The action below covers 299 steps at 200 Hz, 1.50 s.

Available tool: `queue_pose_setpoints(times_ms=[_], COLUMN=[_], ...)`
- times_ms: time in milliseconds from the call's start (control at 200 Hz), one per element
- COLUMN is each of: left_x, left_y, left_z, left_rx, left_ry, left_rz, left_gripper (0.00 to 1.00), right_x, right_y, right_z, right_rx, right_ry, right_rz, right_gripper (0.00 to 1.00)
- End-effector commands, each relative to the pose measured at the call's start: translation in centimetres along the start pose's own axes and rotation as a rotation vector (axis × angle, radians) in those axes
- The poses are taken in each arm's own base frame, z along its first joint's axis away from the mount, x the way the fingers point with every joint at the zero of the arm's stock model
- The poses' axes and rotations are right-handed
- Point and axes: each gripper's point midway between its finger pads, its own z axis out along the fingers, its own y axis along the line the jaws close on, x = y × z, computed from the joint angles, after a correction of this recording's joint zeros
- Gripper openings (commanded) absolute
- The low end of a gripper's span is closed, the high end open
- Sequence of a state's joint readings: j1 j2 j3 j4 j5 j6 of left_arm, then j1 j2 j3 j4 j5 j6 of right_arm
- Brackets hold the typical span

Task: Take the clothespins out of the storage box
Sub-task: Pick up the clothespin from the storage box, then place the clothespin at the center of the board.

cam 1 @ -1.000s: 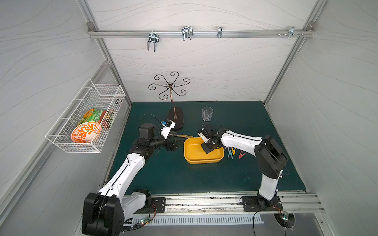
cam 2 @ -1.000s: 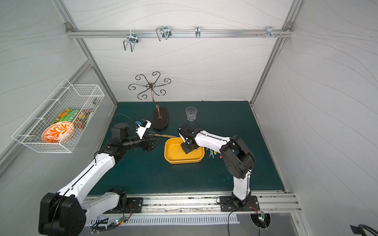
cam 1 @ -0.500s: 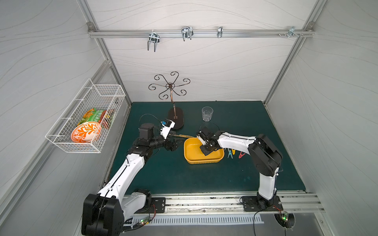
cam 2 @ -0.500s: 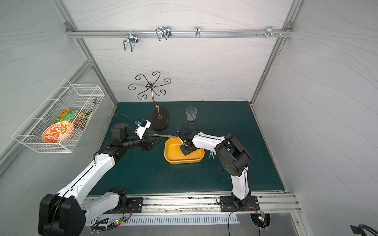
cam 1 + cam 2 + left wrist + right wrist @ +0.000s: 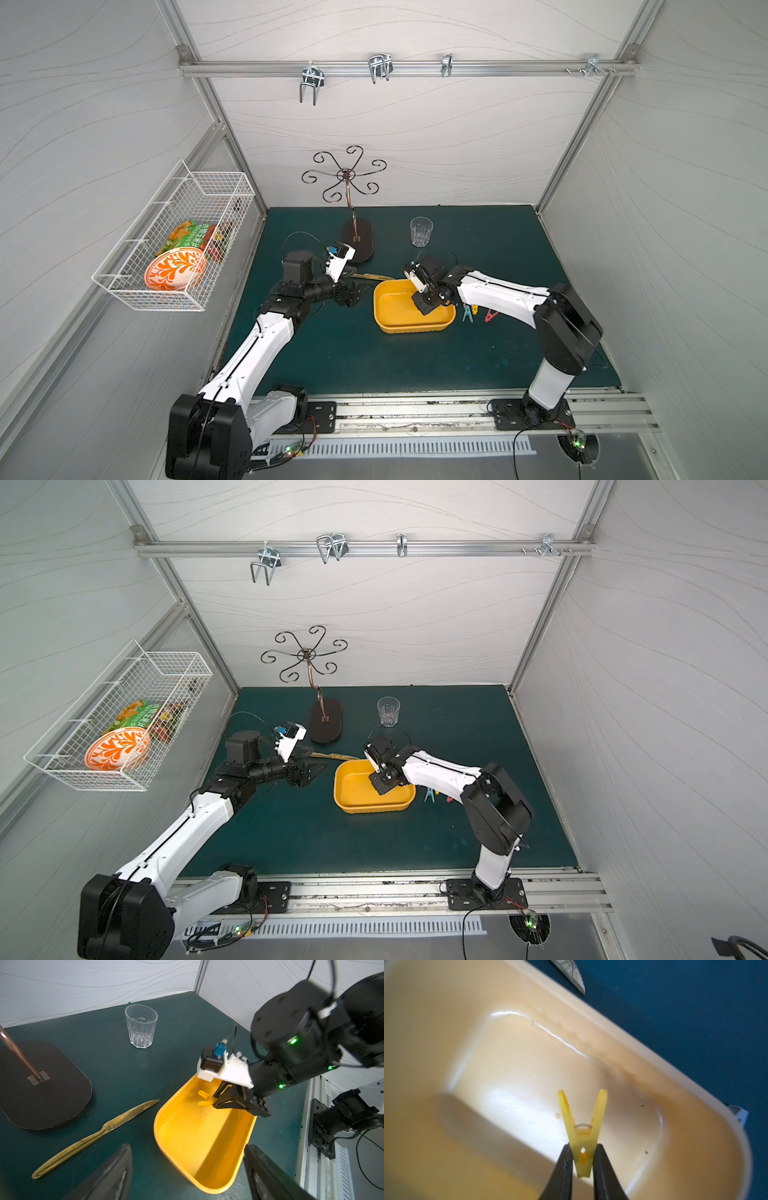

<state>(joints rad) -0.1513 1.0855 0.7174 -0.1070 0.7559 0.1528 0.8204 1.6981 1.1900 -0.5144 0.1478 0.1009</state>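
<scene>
With 4 clothespins (image 5: 468,313) lying right of the storage box (image 5: 409,331), our right gripper (image 5: 583,1147) pinches a yellow clothespin (image 5: 582,1132) inside; we see no other there.

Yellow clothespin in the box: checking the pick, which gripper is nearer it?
Right. The right gripper is shut on the yellow clothespin inside the storage box; the left gripper hangs open outside the box, not touching it.
</scene>
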Motion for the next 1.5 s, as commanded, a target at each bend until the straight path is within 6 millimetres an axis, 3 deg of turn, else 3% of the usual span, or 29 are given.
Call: queue_pose_setpoints(times_ms=[0,270,470,690,995,1255,1491], left_x=[-0.7,-0.7,-0.7,-0.3,0.3,1.0,0.6], left_y=[-0.2,0.1,0.5,1.0,1.9,3.2,5.3], left_z=[-0.1,-0.1,-0.1,-0.2,-0.3,-0.4,-0.8], left_rx=[-0.003,-0.023,-0.04,-0.077,-0.128,-0.186,-0.295], left_ry=[-0.028,-0.027,-0.028,-0.027,-0.02,-0.022,-0.062], left_rz=[0.04,0.044,0.04,0.037,0.024,-0.014,-0.023], left_gripper=[0.87,0.87,0.88,0.89,0.9,0.92,0.94], right_x=[-0.1,-0.1,2.5,4.5,6.9,8.0,5.7], right_y=[-2.2,-10.9,-15.2,-16.4,-17.2,-17.3,-17.5], right_z=[-2.5,-5.3,-3.6,0.2,3.5,3.8,1.2], right_rx=[0.026,0.161,0.172,0.136,0.16,0.155,0.124], right_ry=[-0.026,-0.065,0.014,0.103,0.179,0.193,0.114], right_rz=[0.07,0.334,0.509,0.584,0.594,0.615,0.584], right_gripper=[0.05,0.05,0.05,0.05,0.08,0.2,0.47])
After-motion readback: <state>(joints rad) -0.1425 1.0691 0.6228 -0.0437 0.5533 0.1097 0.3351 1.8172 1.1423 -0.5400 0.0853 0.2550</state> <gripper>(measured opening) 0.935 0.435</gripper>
